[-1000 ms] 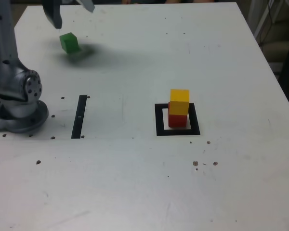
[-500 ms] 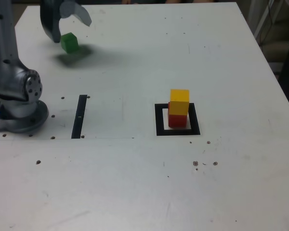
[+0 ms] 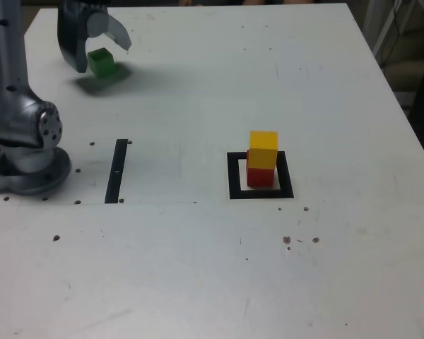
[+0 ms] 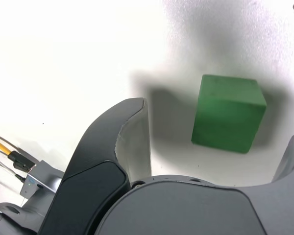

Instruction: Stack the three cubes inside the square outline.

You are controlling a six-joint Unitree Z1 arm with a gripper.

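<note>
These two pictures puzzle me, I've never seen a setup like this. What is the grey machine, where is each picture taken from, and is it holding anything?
The grey machine is a robot arm bolted to a white table. Its tip carries a pincer with two curved fingers.

One picture comes from a camera standing off the arm, looking over the whole table. The other comes from a camera on the arm's wrist, looking out between the pincer's fingers.

On the table, a yellow cube sits on a red cube inside a black square outline. A thin black strip lies nearer the arm's base. A green cube rests at the far corner.

The pincer is open, its fingers on either side of the green cube, and holds nothing yet.
</note>
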